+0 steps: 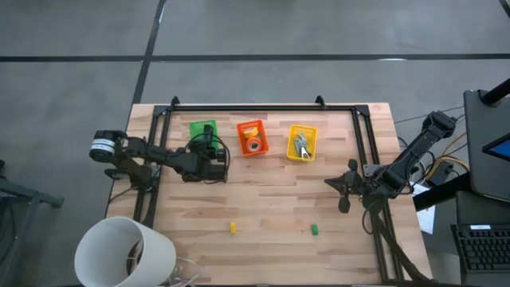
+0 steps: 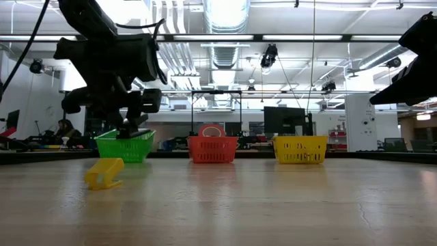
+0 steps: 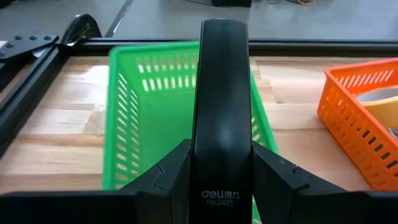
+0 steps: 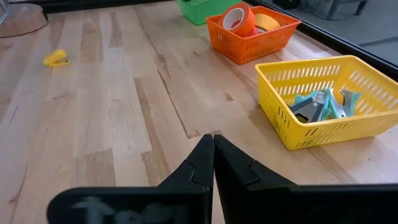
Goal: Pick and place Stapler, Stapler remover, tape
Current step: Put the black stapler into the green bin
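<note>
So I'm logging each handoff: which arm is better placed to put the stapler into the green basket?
Left. The left gripper is already shut on the stapler, right at the green basket. The right gripper is shut, holds nothing, and sits far across the table.

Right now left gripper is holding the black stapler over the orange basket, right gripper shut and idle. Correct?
Not quite. The left gripper holds the stapler over the green basket, not the orange one; the left wrist view shows it. The right gripper is shut and idle.
</note>
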`<state>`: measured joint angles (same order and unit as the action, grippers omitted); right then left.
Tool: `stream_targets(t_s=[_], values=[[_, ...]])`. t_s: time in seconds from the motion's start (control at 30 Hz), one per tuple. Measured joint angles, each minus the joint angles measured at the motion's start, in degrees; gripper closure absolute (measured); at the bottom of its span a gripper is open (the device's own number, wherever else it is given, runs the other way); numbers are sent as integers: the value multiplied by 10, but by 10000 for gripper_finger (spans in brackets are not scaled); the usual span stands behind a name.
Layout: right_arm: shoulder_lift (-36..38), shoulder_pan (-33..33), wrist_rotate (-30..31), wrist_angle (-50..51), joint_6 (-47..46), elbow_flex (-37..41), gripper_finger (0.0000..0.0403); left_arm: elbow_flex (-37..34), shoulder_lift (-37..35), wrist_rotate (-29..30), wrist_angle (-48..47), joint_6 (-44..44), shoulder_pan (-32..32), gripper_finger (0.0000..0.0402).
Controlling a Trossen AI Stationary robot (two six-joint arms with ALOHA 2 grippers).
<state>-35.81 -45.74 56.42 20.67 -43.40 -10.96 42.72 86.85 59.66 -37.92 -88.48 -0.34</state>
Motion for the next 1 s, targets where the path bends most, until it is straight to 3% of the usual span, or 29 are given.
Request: stream_targets(t_s=[0.73,1.0], values=[[0,0,0,0,0,0,394,21,0,31,11,54,14,261],[0,0,0,0,0,0,394,20,2,9,15,63,34,261]])
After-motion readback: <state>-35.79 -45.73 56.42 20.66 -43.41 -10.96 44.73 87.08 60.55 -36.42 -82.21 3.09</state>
